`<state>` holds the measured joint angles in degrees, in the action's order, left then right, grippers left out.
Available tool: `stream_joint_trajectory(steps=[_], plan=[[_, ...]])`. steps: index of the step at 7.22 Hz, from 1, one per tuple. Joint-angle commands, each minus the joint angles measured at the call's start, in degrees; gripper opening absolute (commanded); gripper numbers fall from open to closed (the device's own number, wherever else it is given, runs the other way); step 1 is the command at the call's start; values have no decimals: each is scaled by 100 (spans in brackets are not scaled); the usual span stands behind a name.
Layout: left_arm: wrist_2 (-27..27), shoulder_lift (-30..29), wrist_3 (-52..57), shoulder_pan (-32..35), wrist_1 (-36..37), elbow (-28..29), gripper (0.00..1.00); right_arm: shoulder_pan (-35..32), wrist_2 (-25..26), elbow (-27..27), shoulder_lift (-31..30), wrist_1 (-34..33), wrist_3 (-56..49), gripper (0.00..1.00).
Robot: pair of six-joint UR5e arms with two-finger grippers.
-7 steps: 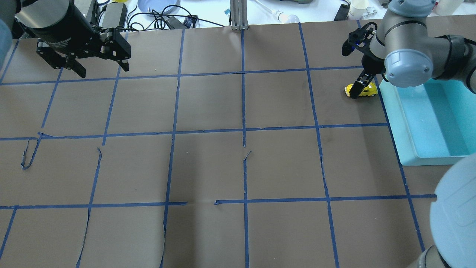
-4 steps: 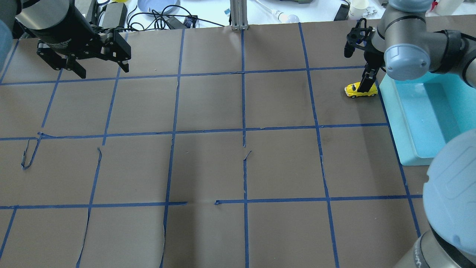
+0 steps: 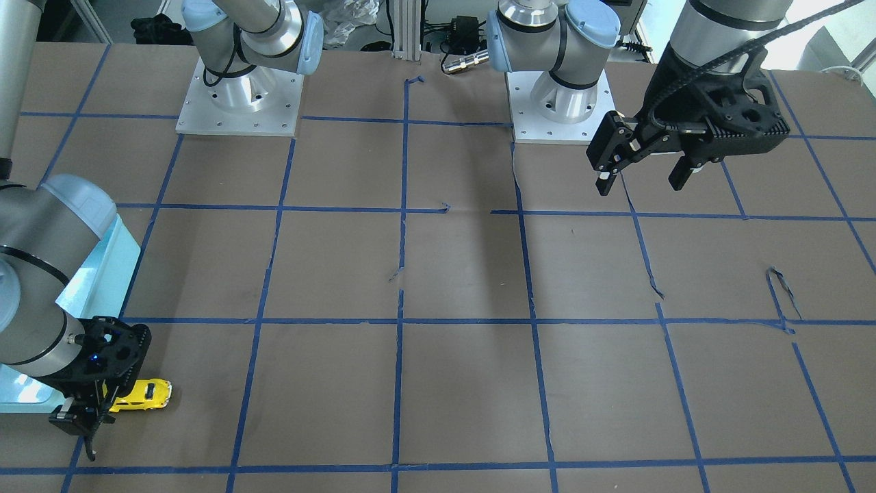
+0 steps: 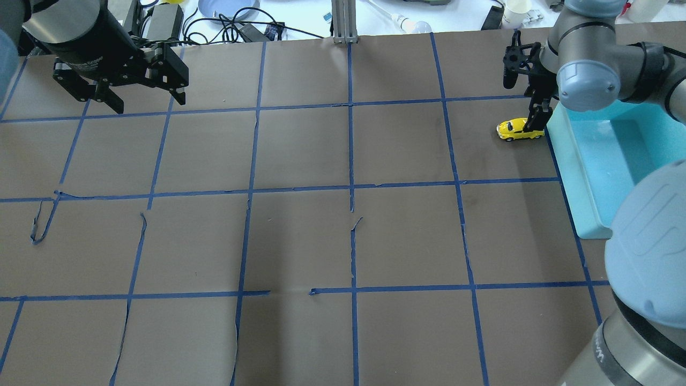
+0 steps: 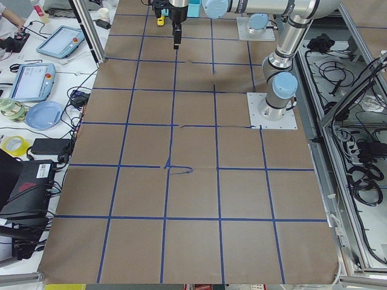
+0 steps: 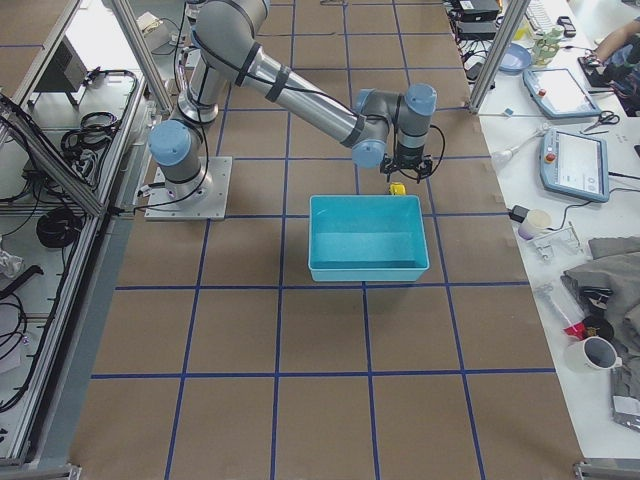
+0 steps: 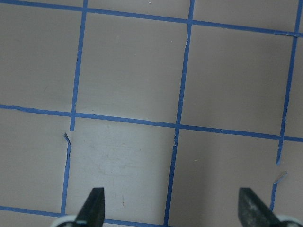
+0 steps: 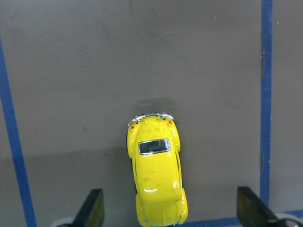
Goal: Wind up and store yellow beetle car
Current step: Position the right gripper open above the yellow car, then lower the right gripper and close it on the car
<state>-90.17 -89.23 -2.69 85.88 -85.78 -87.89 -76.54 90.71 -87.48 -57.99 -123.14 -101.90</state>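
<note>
Bright yellow on brown, crossed with blue

The yellow beetle car [image 8: 157, 177] is finished in glossy bright yellow, with a dark rear window edged in silver, a silver bumper and two small red lights. The table [image 4: 300, 150] is covered in plain brown paper, on which a grid is marked in blue tape [image 4: 351, 150]. The bin [image 6: 368, 272] is coloured turquoise. The left gripper [image 3: 640, 186] and right gripper [image 8: 173, 210] are black, and the right arm [image 4: 589, 86] is silver-grey, capped in pale blue.

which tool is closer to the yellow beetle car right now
Right. The right tool is directly above the yellow beetle car, open and not yet around it. The left tool hangs open over the opposite end of the table, far from the car.
</note>
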Motion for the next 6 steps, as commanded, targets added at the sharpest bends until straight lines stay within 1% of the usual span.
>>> stream_joint_trajectory(steps=[1, 3, 6], plan=[[8, 2, 6, -1, 0, 0, 100, 7, -168, 91, 192, -17, -611, 100], [25, 2, 6, -1, 0, 0, 100, 7, -229, 91, 262, -26, -865, 100], [17, 2, 6, -1, 0, -9, 100, 16, -168, 20, 359, -26, -867, 100]])
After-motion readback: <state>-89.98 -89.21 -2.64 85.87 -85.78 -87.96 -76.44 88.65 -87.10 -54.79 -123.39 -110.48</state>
